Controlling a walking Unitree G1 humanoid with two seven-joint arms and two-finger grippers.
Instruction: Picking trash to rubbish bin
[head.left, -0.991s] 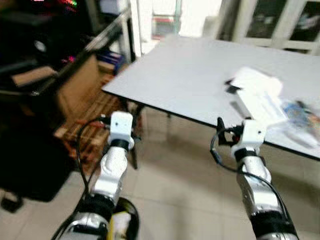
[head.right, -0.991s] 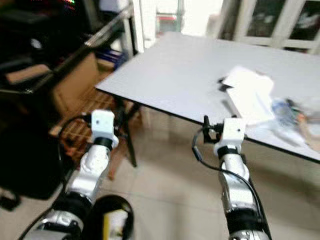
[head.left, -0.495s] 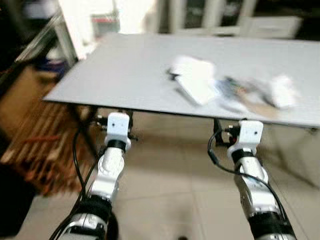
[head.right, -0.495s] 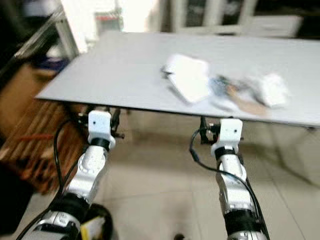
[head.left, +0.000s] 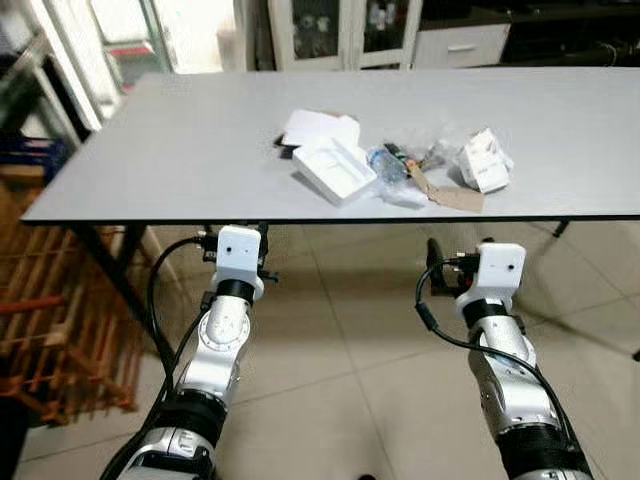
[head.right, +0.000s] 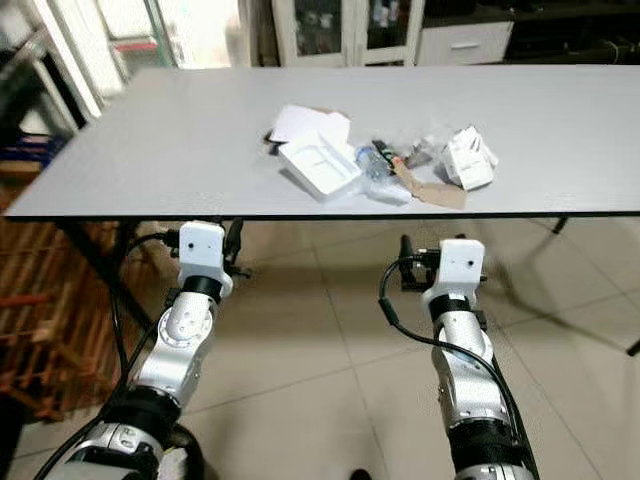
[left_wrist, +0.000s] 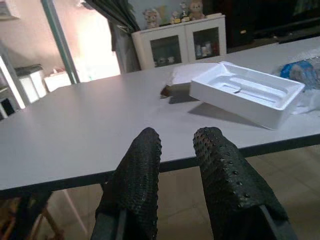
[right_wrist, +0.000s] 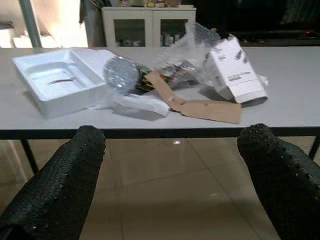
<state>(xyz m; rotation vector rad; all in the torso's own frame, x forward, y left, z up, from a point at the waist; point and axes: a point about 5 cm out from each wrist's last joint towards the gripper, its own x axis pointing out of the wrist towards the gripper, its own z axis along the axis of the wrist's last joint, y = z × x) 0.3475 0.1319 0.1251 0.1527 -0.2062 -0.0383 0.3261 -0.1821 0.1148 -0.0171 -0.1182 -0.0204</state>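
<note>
Right wrist view: my right gripper (right_wrist: 172, 175) is spread wide, its two black fingers (right_wrist: 55, 185) far apart, nothing between them. It sits above and just short of the near edge of the grey table (right_wrist: 295, 60). Straight ahead on the tabletop lies the trash, none of it touched. A white moulded tray (right_wrist: 57, 80) sits to one side. Beside it lies a clear plastic bottle (right_wrist: 120, 74), end-on to me, and a strip of brown card (right_wrist: 197, 105) lies flat near the table edge. A small white carton (right_wrist: 235, 70) is tilted against crinkled clear wrap (right_wrist: 192, 52).

Left wrist view: my left gripper (left_wrist: 177, 165) is narrow, fingers (left_wrist: 137, 180) close together with a slim gap, holding nothing. It is also above and just short of the near table edge. The white tray is ahead of it on the tabletop, with a flat white sheet (left_wrist: 192, 72) behind the tray.

Head views: both arms are raised in front of me, wrists just short of the table's front edge, left gripper (head.left: 236, 243) left of the pile and right gripper (head.left: 470, 268) roughly in front of the carton (head.left: 483, 160). The trash is clustered mid-table, well apart from both grippers. Tiled floor (head.left: 350, 370) lies beneath. A wooden slatted rack (head.left: 40, 330) stands to my left, and white cabinets (head.left: 340, 30) stand behind the table.
</note>
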